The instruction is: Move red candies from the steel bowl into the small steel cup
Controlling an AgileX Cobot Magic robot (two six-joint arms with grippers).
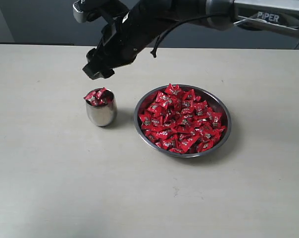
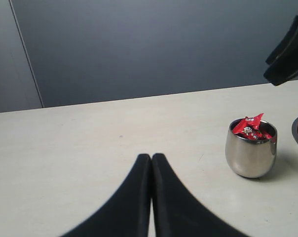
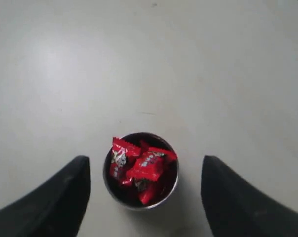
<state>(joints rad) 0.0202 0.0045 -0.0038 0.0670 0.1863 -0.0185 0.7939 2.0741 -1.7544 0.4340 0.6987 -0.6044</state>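
The small steel cup [image 1: 101, 109] stands on the table left of the steel bowl [image 1: 222, 108] and holds several red candies [image 1: 97, 96]. The bowl is heaped with many more red candies [image 1: 181, 119]. My right gripper [image 1: 97, 70] hangs open just above the cup, nothing between its fingers; in the right wrist view the cup [image 3: 140, 170] with its candies [image 3: 148, 167] sits below the wide-spread fingers [image 3: 65, 190]. My left gripper [image 2: 151, 158] is shut and empty, well above bare table, with the cup [image 2: 251, 149] off to one side.
The pale table [image 1: 50, 173] stretches round both containers. A dark wall runs behind its far edge. The right arm [image 1: 268, 17] reaches in from the upper right, above the bowl.
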